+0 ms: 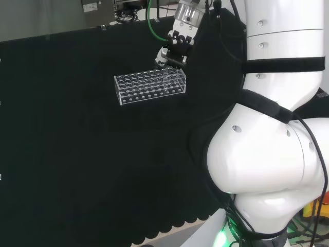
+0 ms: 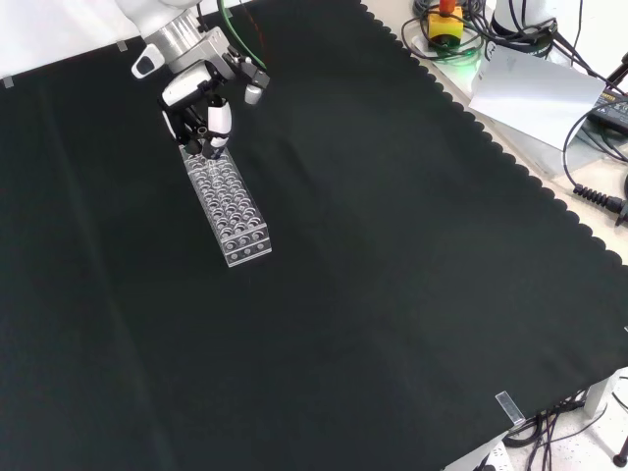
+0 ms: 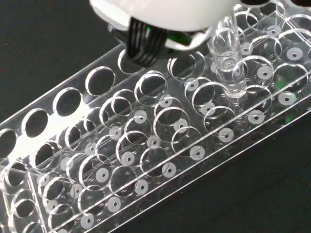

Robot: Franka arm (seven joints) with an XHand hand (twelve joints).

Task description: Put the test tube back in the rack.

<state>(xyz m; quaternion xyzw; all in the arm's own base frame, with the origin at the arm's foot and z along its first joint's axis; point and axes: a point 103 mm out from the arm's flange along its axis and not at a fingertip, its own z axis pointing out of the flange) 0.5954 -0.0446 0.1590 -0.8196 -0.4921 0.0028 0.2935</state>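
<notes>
In the head view, the black and white hand (image 1: 175,50) is seen above the right end of the clear plastic rack (image 1: 150,86) on the black-clothed desk (image 1: 77,154). In the front view, it is held over the rack's far end. In the wrist view, the clear glass test tube (image 3: 227,63) is pinched, its tip entering a hole; insertion is judged under way, and a straight lowering is needed.

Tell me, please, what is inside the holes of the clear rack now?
In the wrist view, one clear test tube stands in a hole of the rack; the other visible holes look empty. The hand covers a few holes, so those cannot be checked.
</notes>
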